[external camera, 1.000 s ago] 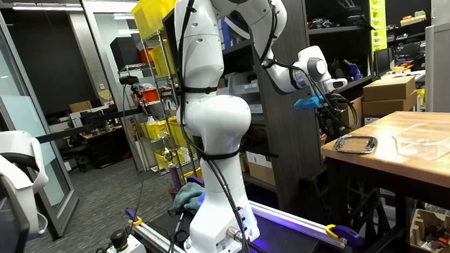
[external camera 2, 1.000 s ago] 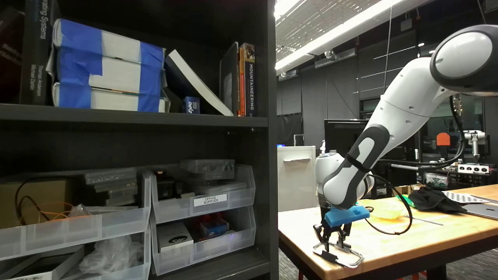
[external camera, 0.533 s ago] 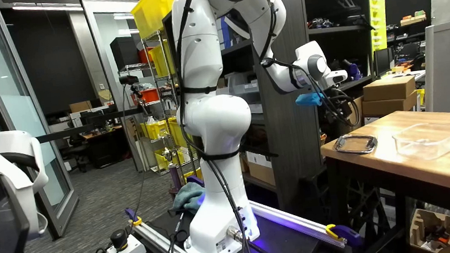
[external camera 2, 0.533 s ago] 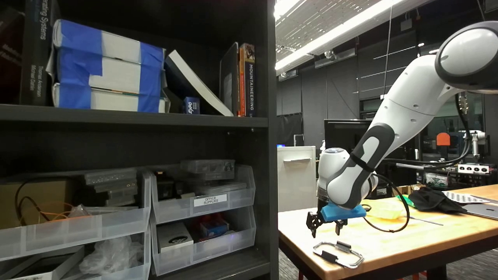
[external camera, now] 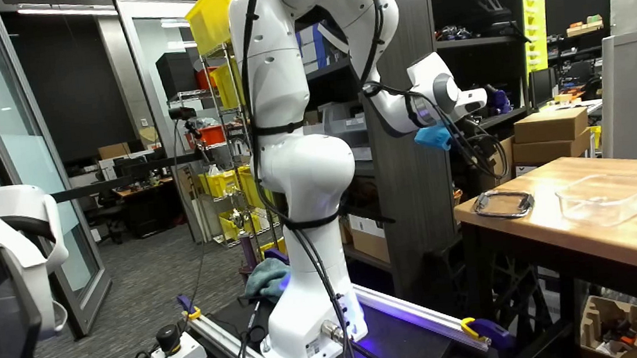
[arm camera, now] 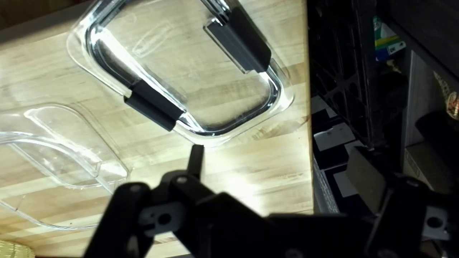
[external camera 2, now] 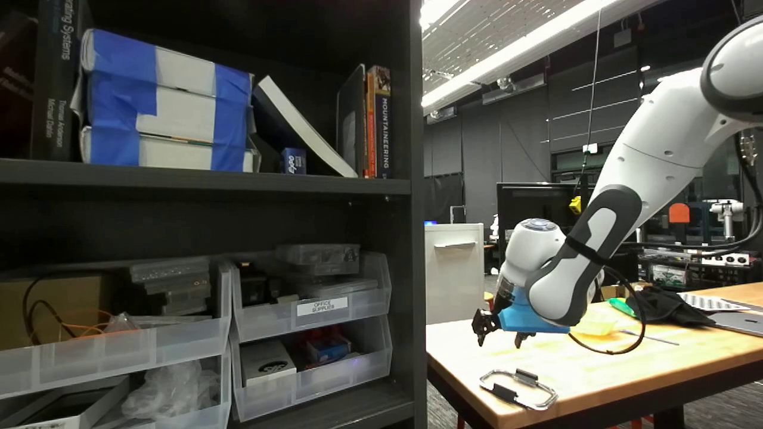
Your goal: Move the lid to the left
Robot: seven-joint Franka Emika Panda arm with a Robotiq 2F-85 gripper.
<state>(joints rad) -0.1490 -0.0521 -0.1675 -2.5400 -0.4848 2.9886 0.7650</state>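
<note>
The lid [arm camera: 183, 70] lies flat on the tabletop [external camera 2: 596, 372], close to one corner and just in from the two edges that meet there; neither edge seems overhung. Its long axis cuts slantwise across that corner: one short end points to one edge, the other short end to the other, and a long side is turned to the corner itself. A dark clip [arm camera: 154, 104] sits on each long side; the wrist view cuts off part of the lid.

The gripper [external camera 2: 499, 344] hangs above the tabletop, touching neither it nor the lid, its fingers [arm camera: 195, 161] wide apart with nothing between them. The step in hand is probably the last, with the lid set down and free. If this is the place wanted, the next move calls only for taking the gripper away; if more leftward travel is needed, the fingers must come down astride the lid's side and pinch it, minding the nearby edges.

Near the lid, farther from the corner, stands the clear box [external camera: 605, 211], not touching it. Well apart, toward the far edge in an exterior view, lies a black cloth [external camera 2: 664, 307]
</note>
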